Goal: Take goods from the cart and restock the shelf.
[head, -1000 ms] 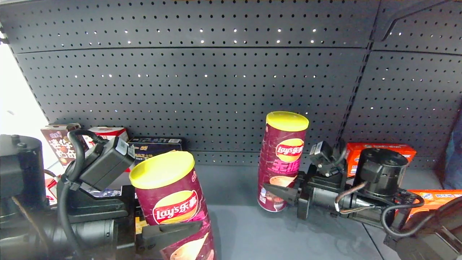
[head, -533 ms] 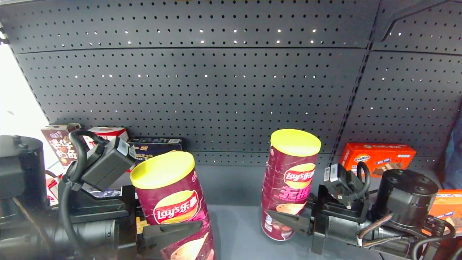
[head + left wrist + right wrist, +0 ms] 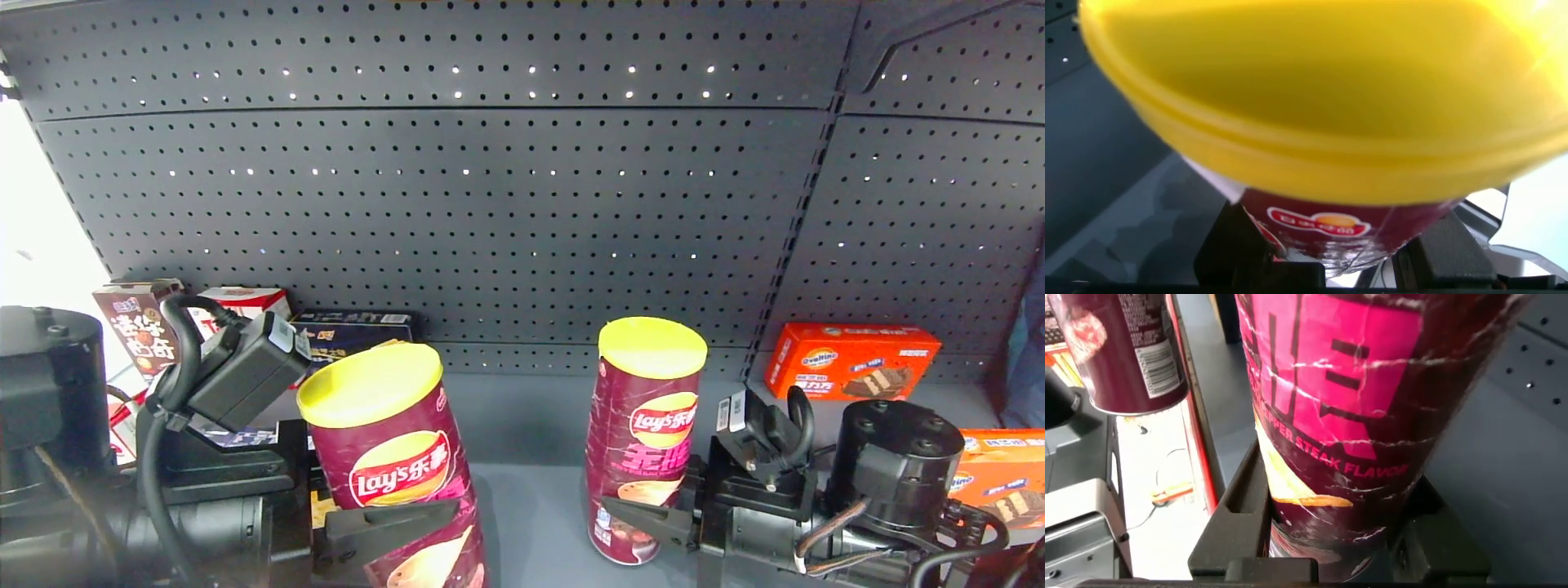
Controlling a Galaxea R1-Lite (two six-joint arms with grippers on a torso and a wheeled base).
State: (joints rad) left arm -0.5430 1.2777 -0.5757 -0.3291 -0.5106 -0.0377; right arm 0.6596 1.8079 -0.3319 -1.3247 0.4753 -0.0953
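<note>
Clamped tight in left gripper [image 3: 392, 527]: left can [image 3: 384, 441], tilted, over front left of shelf [image 3: 531, 498]. Clamped likewise in right gripper [image 3: 633, 531]: right can [image 3: 649, 408], upright, mid-shelf. Both lidded yellow, contents hidden. Farther right, orange box [image 3: 849, 359].

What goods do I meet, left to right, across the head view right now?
Brown snack box → white-and-red box → first chip can → second chip can → far orange box → near orange box. The dark box overlaps the first chip can, so it is left out.
</note>
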